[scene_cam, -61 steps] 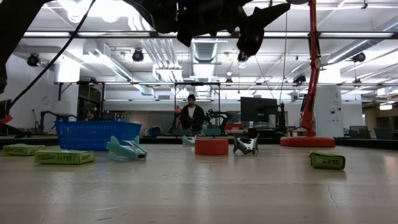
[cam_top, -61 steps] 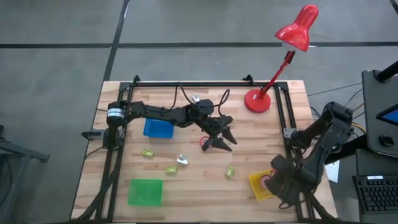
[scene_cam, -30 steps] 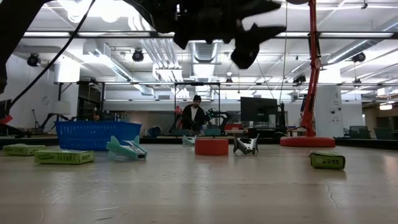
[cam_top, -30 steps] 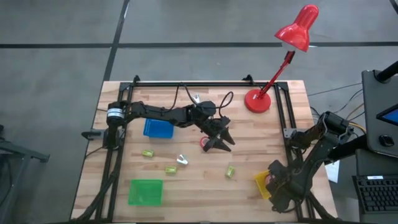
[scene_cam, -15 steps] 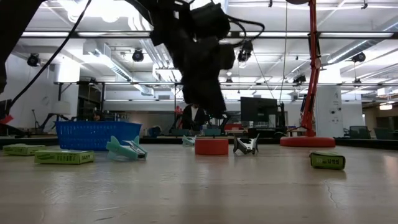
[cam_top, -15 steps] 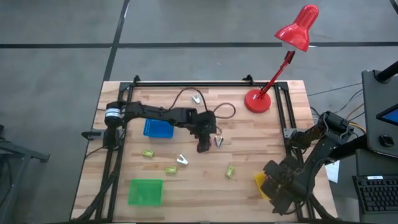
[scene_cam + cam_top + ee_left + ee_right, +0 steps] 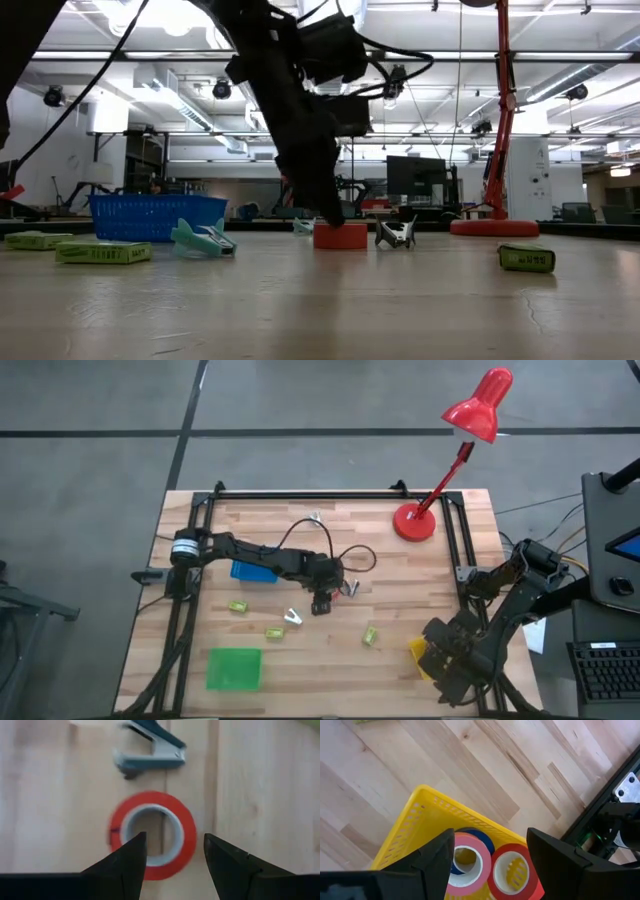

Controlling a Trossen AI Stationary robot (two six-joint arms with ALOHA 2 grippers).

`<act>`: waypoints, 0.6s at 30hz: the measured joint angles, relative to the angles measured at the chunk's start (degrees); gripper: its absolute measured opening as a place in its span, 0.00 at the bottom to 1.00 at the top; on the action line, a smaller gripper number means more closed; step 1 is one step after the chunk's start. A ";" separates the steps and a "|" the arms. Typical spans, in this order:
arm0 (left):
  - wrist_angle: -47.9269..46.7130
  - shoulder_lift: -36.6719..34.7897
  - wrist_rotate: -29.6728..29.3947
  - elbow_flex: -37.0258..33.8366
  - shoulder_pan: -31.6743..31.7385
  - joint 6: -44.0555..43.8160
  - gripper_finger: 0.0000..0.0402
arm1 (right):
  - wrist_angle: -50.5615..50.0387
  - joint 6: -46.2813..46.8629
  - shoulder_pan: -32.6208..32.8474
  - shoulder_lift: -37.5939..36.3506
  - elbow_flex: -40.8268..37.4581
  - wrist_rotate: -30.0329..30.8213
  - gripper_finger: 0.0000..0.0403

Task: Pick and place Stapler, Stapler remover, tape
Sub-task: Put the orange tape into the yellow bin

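While the right gripper (image 7: pixel 487 865) hangs over the yellow basket (image 7: pixel 415 820) at the table's near right corner, its fingers are spread wide and empty; three tape rolls (image 7: pixel 512 870) lie inside, two red, one blue. Farther in, at mid-table, the left gripper (image 7: pixel 174 854) points down at a red tape roll (image 7: pixel 152 834), fingers half open above it, not gripping. Just beyond lies a staple remover (image 7: pixel 150 756).

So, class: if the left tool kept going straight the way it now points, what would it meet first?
Most likely the red tape roll lying flat on the table: the left tool is open, its fingers above the roll.
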 joint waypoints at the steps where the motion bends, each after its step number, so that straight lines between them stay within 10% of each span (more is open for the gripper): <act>1: 0.68 0.04 0.08 -0.59 -0.13 0.22 0.49 | -0.02 0.03 0.00 0.00 0.00 0.00 0.60; 11: 6.09 0.04 1.67 -3.58 -0.95 2.10 0.47 | 0.00 0.04 -0.06 -0.01 0.00 0.08 0.59; 18: 7.10 0.88 -1.03 -3.69 -0.90 2.98 0.28 | 0.08 0.21 -0.15 -0.04 0.00 0.44 0.58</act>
